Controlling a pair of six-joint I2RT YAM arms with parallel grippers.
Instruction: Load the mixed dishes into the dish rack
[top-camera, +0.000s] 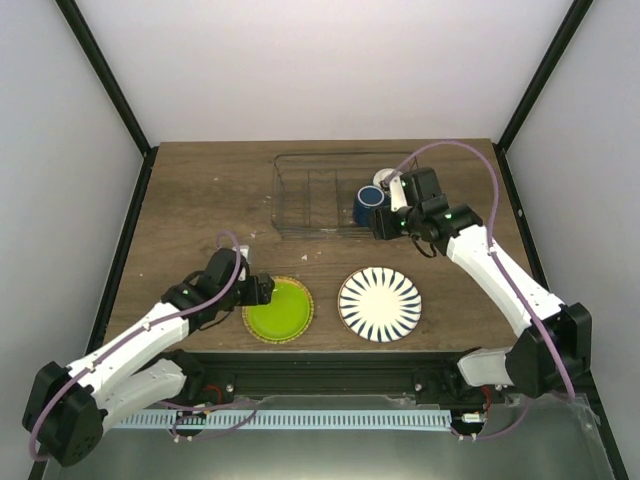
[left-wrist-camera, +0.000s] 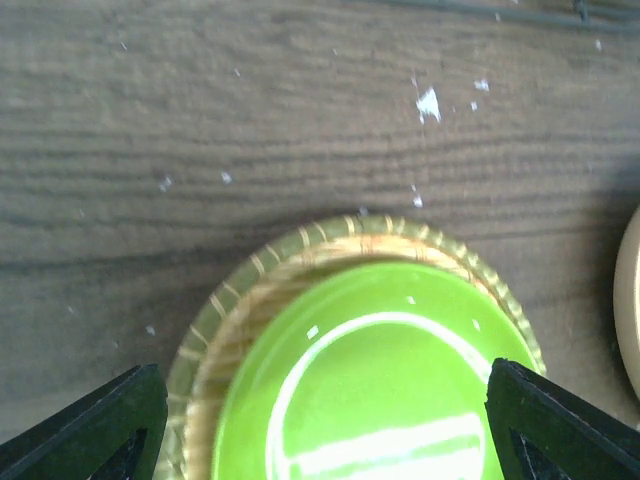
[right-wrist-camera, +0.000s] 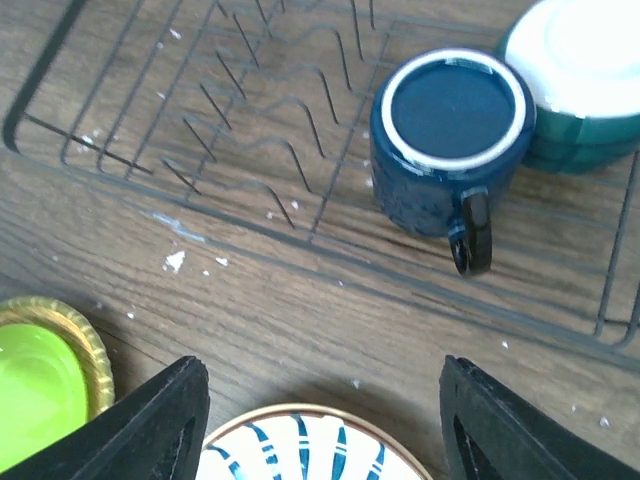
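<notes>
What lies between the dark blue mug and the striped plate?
Right wrist view: only the dish rack's wire edge and bare table separate the mug from the striped plate.

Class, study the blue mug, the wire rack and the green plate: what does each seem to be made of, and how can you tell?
Mug: probably glazed ceramic; glossy dark blue, pale unglazed-looking ring on its base. Rack: thin dark wire, likely coated metal. Green plate: likely glazed ceramic, possibly plastic; bright reflections, the ribbed yellowish rim belongs to a separate woven tray beneath.
</notes>
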